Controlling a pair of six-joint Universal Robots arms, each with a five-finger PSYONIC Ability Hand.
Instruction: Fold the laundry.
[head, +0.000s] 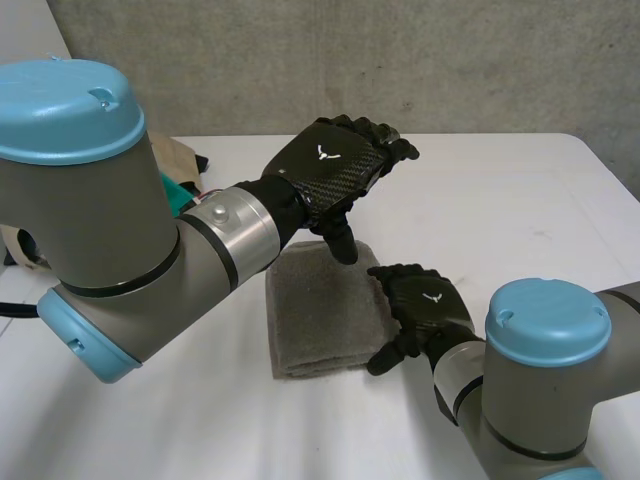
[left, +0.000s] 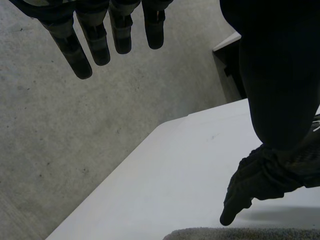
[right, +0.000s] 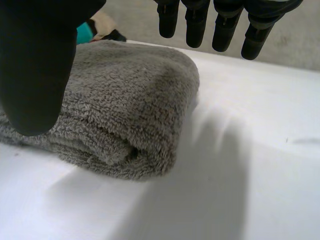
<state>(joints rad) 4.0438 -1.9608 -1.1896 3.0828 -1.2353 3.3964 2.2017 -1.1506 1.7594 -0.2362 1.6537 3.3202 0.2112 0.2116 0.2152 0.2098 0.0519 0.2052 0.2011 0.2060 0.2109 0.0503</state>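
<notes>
A grey towel (head: 320, 310) lies folded into a thick rectangle in the middle of the white table (head: 500, 200). My left hand (head: 335, 170) hovers above the towel's far edge, fingers (left: 100, 40) straight and apart, holding nothing. My right hand (head: 425, 310) sits low beside the towel's right edge, open. In the right wrist view its fingers (right: 225, 25) and thumb (right: 40, 65) hang above the towel's rounded fold (right: 130, 100) without gripping it. The left wrist view also catches the right hand (left: 265, 175) and a strip of the towel (left: 240, 234).
Other laundry, a tan cloth (head: 175, 155) and a teal piece (head: 180, 192), lies at the table's far left behind my left arm. A concrete wall (head: 400, 60) stands behind the table. Bare table top stretches right of the towel.
</notes>
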